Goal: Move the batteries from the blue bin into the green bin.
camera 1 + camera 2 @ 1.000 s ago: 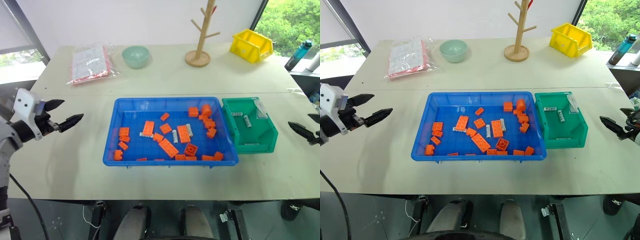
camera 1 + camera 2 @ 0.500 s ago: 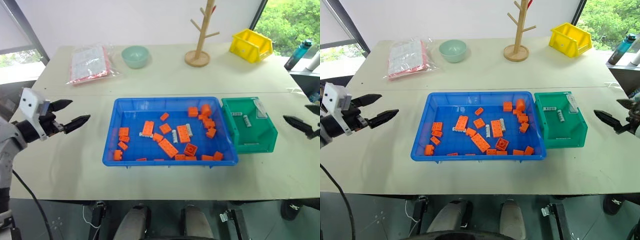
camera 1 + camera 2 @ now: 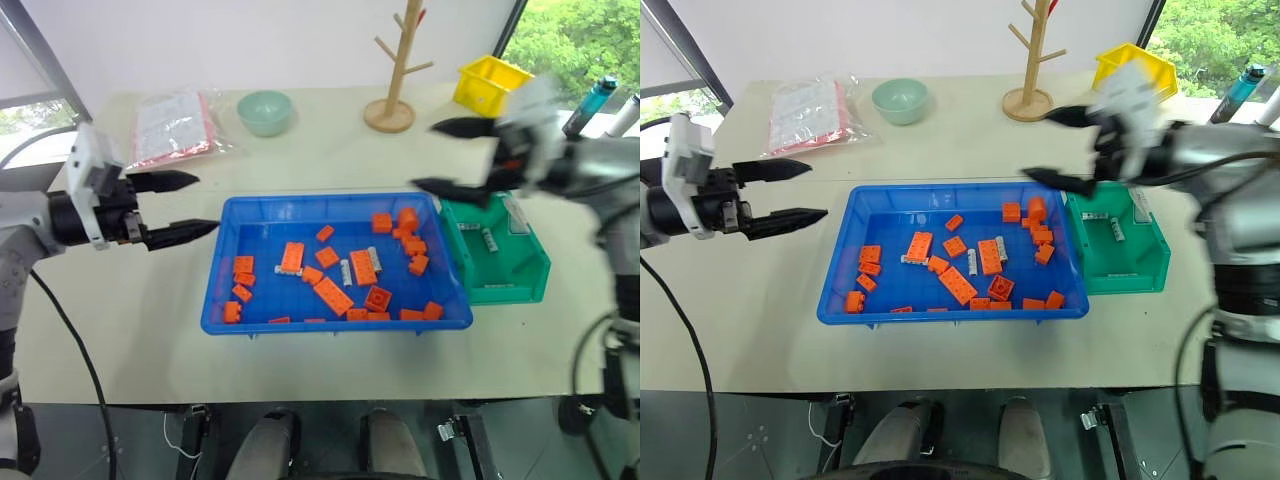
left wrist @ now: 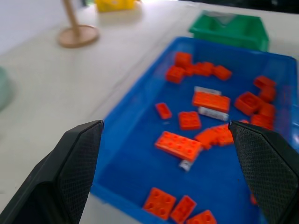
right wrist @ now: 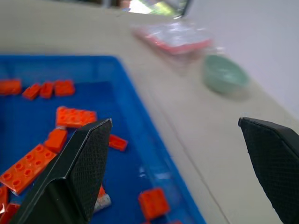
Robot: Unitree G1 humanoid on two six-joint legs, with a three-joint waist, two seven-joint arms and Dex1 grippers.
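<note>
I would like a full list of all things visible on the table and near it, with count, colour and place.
blue bin: one, blue, table centre
bricks: many, orange, in the blue bin
batteries: several, silver-grey, some among the bricks, some in the green bin
green bin: one, green, right of the blue bin
yellow bin: one, yellow, far right
wooden rack: one, far centre
bowl: one, pale green, far left
plastic bag: one, clear, far left
bottle: one, teal, beyond the table
left gripper: jaws open, left of the blue bin
right gripper: jaws open, above the blue bin's far right corner
</note>
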